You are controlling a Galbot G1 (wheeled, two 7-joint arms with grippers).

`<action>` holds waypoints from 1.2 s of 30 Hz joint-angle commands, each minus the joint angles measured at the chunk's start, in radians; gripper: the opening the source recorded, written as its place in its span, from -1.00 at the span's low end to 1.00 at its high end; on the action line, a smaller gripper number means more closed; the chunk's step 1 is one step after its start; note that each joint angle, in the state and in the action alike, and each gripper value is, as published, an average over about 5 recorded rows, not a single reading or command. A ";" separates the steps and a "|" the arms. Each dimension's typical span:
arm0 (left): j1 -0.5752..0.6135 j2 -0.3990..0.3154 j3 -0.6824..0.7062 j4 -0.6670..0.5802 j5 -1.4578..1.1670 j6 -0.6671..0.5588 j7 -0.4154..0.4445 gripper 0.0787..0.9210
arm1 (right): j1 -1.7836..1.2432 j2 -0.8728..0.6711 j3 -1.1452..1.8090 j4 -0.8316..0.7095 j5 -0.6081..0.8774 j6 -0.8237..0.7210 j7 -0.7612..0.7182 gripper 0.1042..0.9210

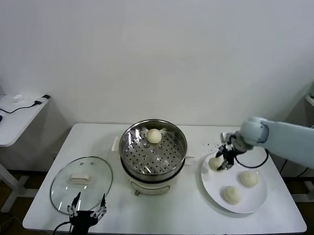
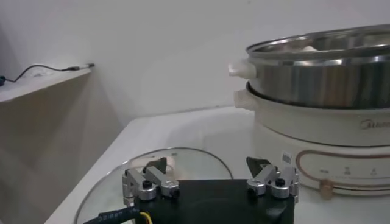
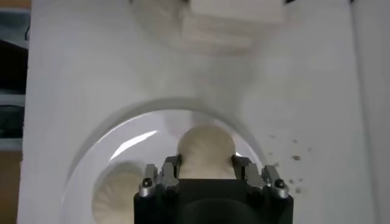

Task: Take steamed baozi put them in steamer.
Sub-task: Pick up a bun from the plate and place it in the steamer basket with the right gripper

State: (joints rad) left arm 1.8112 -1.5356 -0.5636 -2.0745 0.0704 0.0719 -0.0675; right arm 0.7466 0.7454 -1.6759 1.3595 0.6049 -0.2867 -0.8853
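Gripping a baozi (image 1: 215,163) above the plate (image 1: 257,201), right claw (image 1: 223,162) closed.

Four steamed baozi total: one (image 1: 154,136) inside the steamer (image 1: 174,162), one in the right claw, two on the white plate (image 1: 257,200), at (image 1: 215,163), (image 1: 248,178) and (image 1: 231,195). One steamer, one plate, one glass lid (image 1: 100,186), one white bench (image 1: 174,216). Two end effectors: left (image 1: 86,212), right (image 1: 226,157).
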 commanded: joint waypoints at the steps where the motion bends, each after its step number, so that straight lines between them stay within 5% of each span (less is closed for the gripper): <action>1: -0.001 0.004 0.006 -0.005 0.000 -0.001 0.001 0.77 | 0.377 0.073 -0.098 -0.013 0.128 0.054 -0.166 0.18; 13: 0.008 0.001 0.026 -0.026 0.005 -0.007 -0.003 0.77 | 0.351 0.345 0.045 0.245 0.466 -0.169 0.102 0.18; 36: -0.002 -0.008 0.004 -0.010 -0.005 -0.005 -0.010 0.77 | -0.115 0.642 0.117 -0.082 0.300 -0.267 0.304 0.18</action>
State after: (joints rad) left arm 1.8100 -1.5436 -0.5585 -2.0870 0.0665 0.0658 -0.0769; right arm 0.7467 1.3031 -1.5758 1.3750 0.9280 -0.5239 -0.6349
